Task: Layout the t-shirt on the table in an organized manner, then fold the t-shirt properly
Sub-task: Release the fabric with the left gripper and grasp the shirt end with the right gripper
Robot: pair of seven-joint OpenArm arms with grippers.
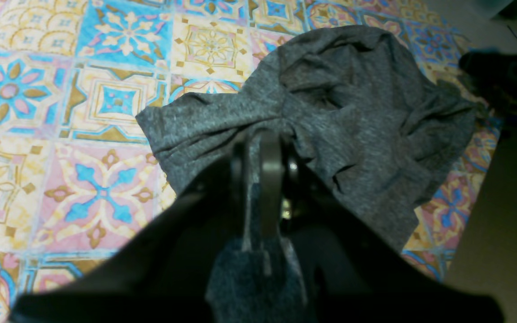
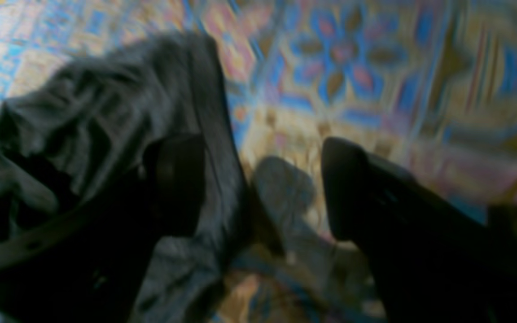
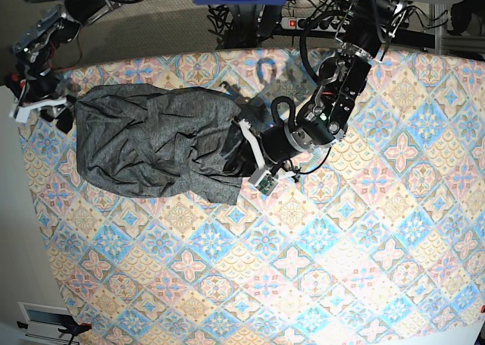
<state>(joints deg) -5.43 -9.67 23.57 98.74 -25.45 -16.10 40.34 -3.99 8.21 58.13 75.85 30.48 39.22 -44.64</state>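
The t-shirt (image 3: 151, 144) lies crumpled and wrinkled on the table (image 3: 318, 261), toward the far left part in the base view, spread roughly sideways with many folds. The left gripper (image 1: 263, 148) is pressed together, pinching a bunched fold of the shirt's edge; in the left wrist view grey cloth gathers tightly at its tips and fans out beyond them. In the base view this arm reaches in from the far side, meeting the shirt at its right end. The right gripper (image 2: 258, 188) stands with its fingers (image 2: 352, 188) spread wide apart at the shirt's left end near the table edge; the view is blurred, cloth lies against one finger, none pinched between them
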